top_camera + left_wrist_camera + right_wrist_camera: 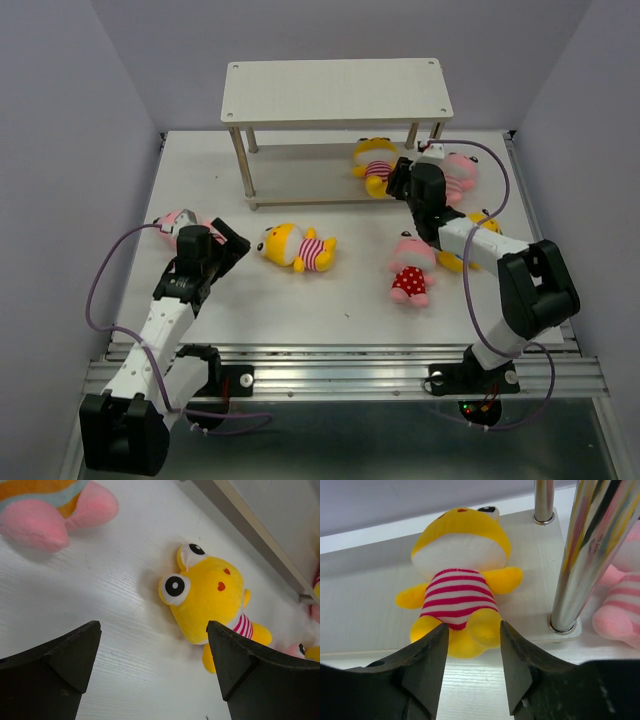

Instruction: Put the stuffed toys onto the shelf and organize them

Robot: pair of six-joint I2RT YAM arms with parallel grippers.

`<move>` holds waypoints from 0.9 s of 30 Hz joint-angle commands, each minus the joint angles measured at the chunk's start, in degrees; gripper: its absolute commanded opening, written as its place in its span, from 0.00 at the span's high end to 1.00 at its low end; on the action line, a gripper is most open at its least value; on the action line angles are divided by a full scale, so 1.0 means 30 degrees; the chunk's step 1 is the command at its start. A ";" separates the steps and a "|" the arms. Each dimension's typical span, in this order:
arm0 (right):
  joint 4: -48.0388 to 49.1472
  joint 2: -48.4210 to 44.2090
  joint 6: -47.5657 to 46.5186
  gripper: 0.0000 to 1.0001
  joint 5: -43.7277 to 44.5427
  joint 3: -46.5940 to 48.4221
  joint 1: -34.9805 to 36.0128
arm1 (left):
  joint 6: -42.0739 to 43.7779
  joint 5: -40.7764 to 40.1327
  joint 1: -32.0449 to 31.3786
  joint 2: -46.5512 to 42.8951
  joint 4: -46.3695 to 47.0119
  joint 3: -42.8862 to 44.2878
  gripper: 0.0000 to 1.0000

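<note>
The shelf stands at the back of the table. A yellow stuffed toy in red stripes lies face up on its lower board, feet over the front edge. My right gripper is open, its fingers on either side of that toy's feet with gaps showing. My left gripper hangs wide open and empty over bare table, a second yellow striped toy just ahead of it. A pink toy lies beside the left gripper.
A pink striped toy lies right of the shelf's front right leg. A pink toy in red polka dots and another yellow toy, partly under my right arm, lie on the right of the table.
</note>
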 commanded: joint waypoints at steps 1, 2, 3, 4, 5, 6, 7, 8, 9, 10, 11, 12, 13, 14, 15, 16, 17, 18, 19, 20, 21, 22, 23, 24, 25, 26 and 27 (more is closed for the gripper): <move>-0.0268 -0.1493 0.0262 0.47 -0.0249 -0.0241 -0.0148 | 0.0265 0.0061 -0.0178 -0.0664 0.0459 -0.0220 0.01; -0.0356 -0.1727 0.0349 0.43 -0.0482 -0.0561 -0.0148 | 0.0265 0.0061 -0.0178 -0.0693 0.0401 -0.0191 0.01; -0.0647 -0.2309 0.0408 0.32 -0.0658 -0.0768 -0.0148 | 0.0294 0.0642 -0.0207 -0.0722 0.0371 -0.0162 0.01; -0.0824 -0.2605 0.0467 0.29 -0.0834 -0.0944 -0.0148 | 0.0294 0.0763 -0.0207 -0.0723 0.0342 -0.0133 0.01; -0.1000 -0.2985 0.0525 0.25 -0.1300 -0.1381 -0.0148 | 0.0294 0.0823 -0.0207 -0.0752 0.0313 -0.0104 0.01; -0.1060 -0.3366 0.0526 0.20 -0.1595 -0.1675 -0.0148 | 0.0294 0.0881 -0.0207 -0.0781 0.0225 -0.0074 0.01; -0.1234 -0.4240 0.0613 0.12 -0.2033 -0.1968 -0.0148 | 0.0265 0.1056 -0.0236 -0.0839 0.0195 -0.0074 0.01; -0.1410 -0.4742 0.0643 0.07 -0.2327 -0.2232 -0.0148 | 0.0265 0.1145 -0.0236 -0.0898 0.0137 -0.0074 0.01; -0.1876 -0.5675 0.0672 0.00 -0.2533 -0.2728 -0.0148 | 0.0236 0.1290 -0.0265 -0.0956 0.0021 -0.0074 0.01; -0.2171 -0.6177 0.0730 0.00 -0.2622 -0.2965 -0.0148 | 0.0062 0.1553 -0.0352 -0.1160 0.0019 -0.0132 0.01; -0.2551 -0.6646 0.0702 0.00 -0.2681 -0.3170 0.0084 | -0.0085 0.1701 -0.0440 -0.1249 -0.0010 -0.0220 0.01; -0.3396 -0.7115 0.0760 0.00 -0.2711 -0.3491 0.0087 | -0.0261 0.1789 -0.0557 -0.1395 -0.0010 -0.0336 0.01; -0.3694 -0.7584 0.0876 0.00 -0.2653 -0.3726 0.0377 | -0.0494 0.2080 -0.0732 -0.1483 0.0019 -0.0396 0.01; -0.3929 -0.8546 0.1022 0.00 -0.2739 -0.4019 0.0699 | -0.0990 0.2199 -0.1285 -0.1571 0.0019 -0.0396 0.01; -0.4599 -0.9019 0.1169 0.00 -0.2740 -0.4544 0.0702 | -0.1285 0.2287 -0.1784 -0.1601 -0.0068 -0.0251 0.01; -0.4953 -0.9517 0.1373 0.00 -0.2682 -0.4810 0.0963 | -0.1607 0.1998 -0.2398 -0.1631 -0.0068 -0.0163 0.01; -0.5363 -1.0479 0.1695 0.00 -0.2537 -0.5045 0.0965 | -0.2393 0.1705 -0.3854 -0.1573 -0.0214 -0.0017 0.01; -0.5802 -1.0924 0.1814 0.00 -0.2274 -0.5250 0.0965 | -0.2836 0.1383 -0.4623 -0.1514 -0.0418 0.0130 0.01; -0.6822 -1.1392 0.2047 0.00 -0.1952 -0.5426 0.0965 | -0.3247 0.1090 -0.5298 -0.1398 -0.0710 0.0421 0.01; -0.7325 -1.2267 0.2252 0.00 -0.1369 -0.5718 0.0965 | -0.4179 0.0942 -0.6610 -0.1193 -0.0771 0.0540 0.01; -0.7881 -1.2682 0.2312 0.00 -0.1073 -0.5895 0.0965 | -0.4710 0.0766 -0.7319 -0.1075 -0.0685 0.0744 0.01; -0.8670 -1.3063 0.2690 0.00 -0.0664 -0.6042 0.0965 | -0.5209 0.0127 -0.8051 -0.0900 -0.0655 0.0891 0.01; -0.9055 -1.3473 0.2781 0.00 -0.0283 -0.6130 0.0965 | -0.5649 -0.0576 -0.8783 -0.0695 -0.0625 0.1125 0.01; -0.9725 -1.4057 0.2811 0.00 0.0243 -0.6305 0.0965 | -0.6320 -0.1279 -1.0067 -0.0026 -0.0654 0.1765 0.01; -1.0138 -1.4295 0.3217 0.00 0.0683 -0.6336 0.0965 | -0.6588 -0.1518 -1.0631 0.0444 -0.0712 0.2120 0.01; -1.0519 -1.4529 0.3337 0.00 0.1384 -0.6336 0.0965 | -0.6823 -0.1637 -1.1100 0.1551 -0.0800 0.2529 0.01; -1.0842 -1.4706 0.3425 0.00 0.1710 -0.6394 0.0965 | -0.7028 -0.1725 -1.1453 0.2142 -0.0888 0.2997 0.01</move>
